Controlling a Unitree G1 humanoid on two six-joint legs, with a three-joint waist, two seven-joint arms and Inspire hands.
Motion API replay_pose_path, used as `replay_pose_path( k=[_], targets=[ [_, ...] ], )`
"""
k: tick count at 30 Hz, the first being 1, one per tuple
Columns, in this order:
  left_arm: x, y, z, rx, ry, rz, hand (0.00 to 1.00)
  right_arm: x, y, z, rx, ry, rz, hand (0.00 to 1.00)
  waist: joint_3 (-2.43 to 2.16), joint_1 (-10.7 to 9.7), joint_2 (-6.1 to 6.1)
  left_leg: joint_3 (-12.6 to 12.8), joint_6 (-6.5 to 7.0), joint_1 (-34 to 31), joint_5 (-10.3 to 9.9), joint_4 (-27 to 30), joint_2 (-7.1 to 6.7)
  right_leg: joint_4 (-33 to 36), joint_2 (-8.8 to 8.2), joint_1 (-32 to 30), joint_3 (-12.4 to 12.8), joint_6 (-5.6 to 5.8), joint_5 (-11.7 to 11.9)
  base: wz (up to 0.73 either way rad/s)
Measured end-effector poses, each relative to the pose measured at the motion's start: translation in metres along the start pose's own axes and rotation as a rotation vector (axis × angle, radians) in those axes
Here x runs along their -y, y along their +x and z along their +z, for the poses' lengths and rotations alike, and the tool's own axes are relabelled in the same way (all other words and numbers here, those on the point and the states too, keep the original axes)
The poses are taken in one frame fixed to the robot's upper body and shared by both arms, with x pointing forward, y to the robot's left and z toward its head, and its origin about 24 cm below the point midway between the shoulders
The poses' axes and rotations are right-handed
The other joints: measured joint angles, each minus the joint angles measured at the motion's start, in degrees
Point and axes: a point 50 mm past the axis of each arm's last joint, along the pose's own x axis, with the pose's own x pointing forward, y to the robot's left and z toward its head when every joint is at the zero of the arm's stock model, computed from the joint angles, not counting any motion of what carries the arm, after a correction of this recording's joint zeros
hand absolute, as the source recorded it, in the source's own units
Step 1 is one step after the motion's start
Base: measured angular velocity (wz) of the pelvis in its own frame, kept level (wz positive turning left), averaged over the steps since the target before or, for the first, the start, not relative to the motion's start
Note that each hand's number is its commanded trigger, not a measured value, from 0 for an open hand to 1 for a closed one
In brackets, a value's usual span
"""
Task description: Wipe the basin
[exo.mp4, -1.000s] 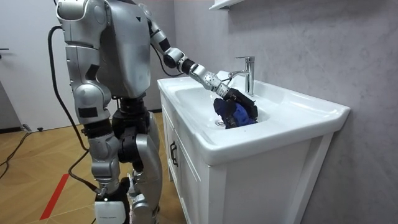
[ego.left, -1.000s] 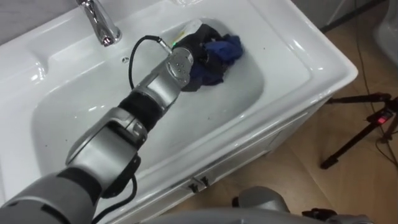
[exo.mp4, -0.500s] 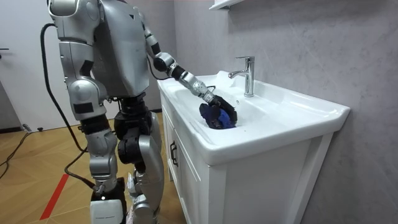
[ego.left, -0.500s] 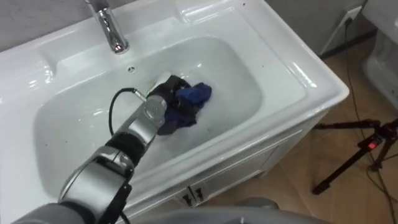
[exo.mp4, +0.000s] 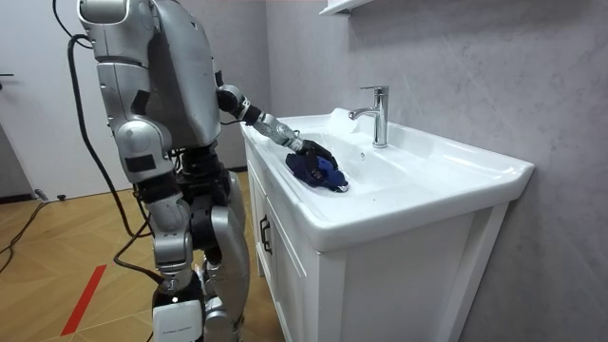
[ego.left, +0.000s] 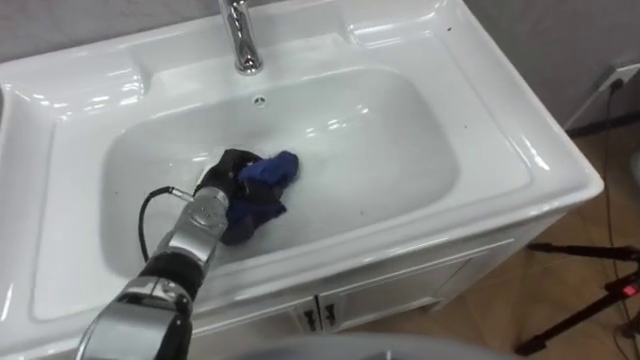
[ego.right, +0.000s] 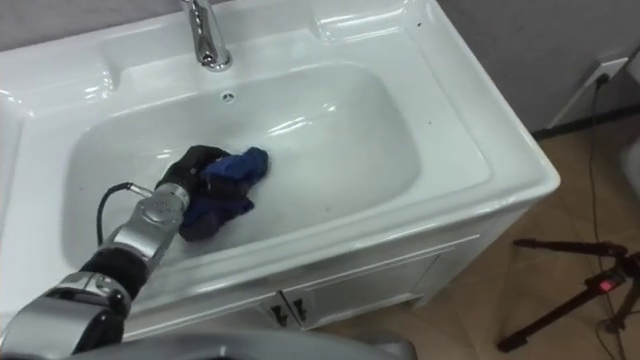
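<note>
Bright, even light from overhead; white glints streak the basin (ego.left: pixel 420 150) along rim and bowl, the tap (ego.left: pixel 240 40) gleams, and shadows in the bowl stay soft and faint

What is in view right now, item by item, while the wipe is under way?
basin: one, white, on top of the cabinet
faucet: one, chrome, at the back rim of the basin
cloth: one, blue, bunched in the left part of the basin bowl
cabinet: one, white, with doors, under the basin
tripod: one, black, on the floor to the right of the cabinet
shelf: one, white, on the wall above the faucet
floor: wooden, with a red strip
left robot hand: one, black, in the bowl, curled on the cloth
</note>
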Motion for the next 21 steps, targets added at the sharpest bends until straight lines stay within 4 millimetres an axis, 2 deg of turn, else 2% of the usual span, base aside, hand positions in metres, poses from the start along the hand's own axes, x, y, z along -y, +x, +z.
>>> replay_pose_path(
  k=[3,5,9,11,15,21],
  targets=[
    [-0.019,-0.001,-0.012,-0.03,0.046,0.094,1.0,0.002,0.0,-0.001,-0.015,0.001,-0.017,0.0,-0.3,0.37,0.37,-1.79,-0.01,-0.04,0.0,-0.44,0.38,-0.68,0.47,0.21,-0.8,-0.55,0.28,0.03],
    [-0.029,-0.004,-0.021,-0.047,0.118,0.198,1.0,0.003,0.0,-0.005,-0.035,0.016,-0.027,0.0,-0.63,2.36,0.75,-1.79,-0.26,0.58,0.17,-0.86,0.76,-0.8,1.03,0.28,0.13,-1.01,0.56,-0.2],
    [-0.03,-0.009,-0.032,-0.062,0.21,0.289,1.0,0.004,0.0,-0.006,-0.048,0.027,-0.039,0.0,-0.77,3.28,0.98,-2.29,-0.41,1.38,0.24,-0.93,1.41,-0.94,1.81,0.95,0.71,-1.7,0.68,-0.13],
    [-0.03,-0.015,-0.046,-0.092,0.225,0.335,1.0,0.007,0.0,-0.006,-0.048,0.047,-0.045,0.0,-1.28,3.39,1.37,-2.61,-0.67,1.69,0.4,-0.7,1.75,-0.94,2.26,1.12,1.33,-2.32,0.74,-0.21],
    [-0.032,-0.02,-0.055,-0.104,0.246,0.378,1.0,0.016,-0.001,-0.007,-0.047,0.082,-0.072,0.0,-1.36,3.52,2.2,-2.85,-1.1,1.76,0.67,-0.67,2.28,-0.97,2.73,1.46,0.72,-3.07,0.9,0.01],
    [-0.036,-0.033,-0.072,-0.134,0.258,0.399,1.0,0.034,-0.004,-0.007,-0.041,0.179,-0.139,0.0,-1.43,3.6,4.48,-2.91,-2.23,1.44,1.72,-0.64,2.62,-0.68,2.97,0.97,0.45,-4.28,0.37,0.01]
  ],
)
